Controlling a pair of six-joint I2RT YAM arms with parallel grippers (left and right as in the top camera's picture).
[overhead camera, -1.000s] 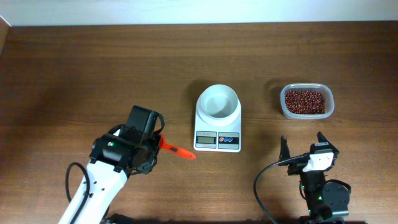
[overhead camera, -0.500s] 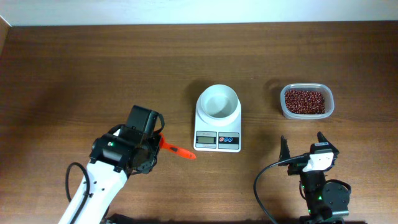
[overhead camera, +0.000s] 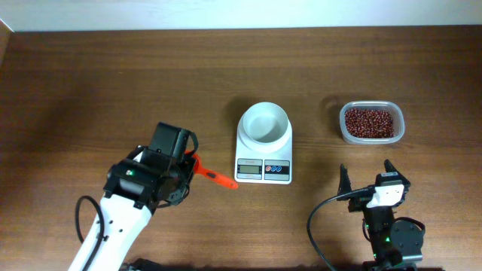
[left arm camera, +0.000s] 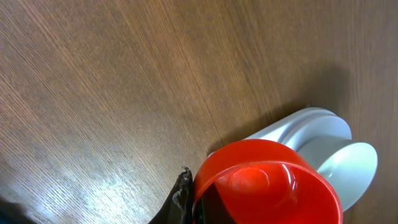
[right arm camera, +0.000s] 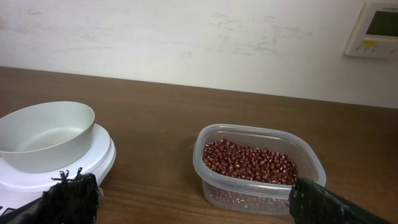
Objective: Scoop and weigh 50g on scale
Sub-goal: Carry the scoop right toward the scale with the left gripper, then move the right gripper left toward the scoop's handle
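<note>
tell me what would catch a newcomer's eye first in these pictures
The bright orange-red plastic scoop stands out first, clamped in the left pincer just left of the small white rectangular digital scale in the middle of the overhead view. A round white bowl sits empty on that scale. To its right, a clear plastic tub holds dark red beans.

Bowl (overhead camera: 263,123) on scale (overhead camera: 263,170), tub (overhead camera: 371,104) to right
</note>
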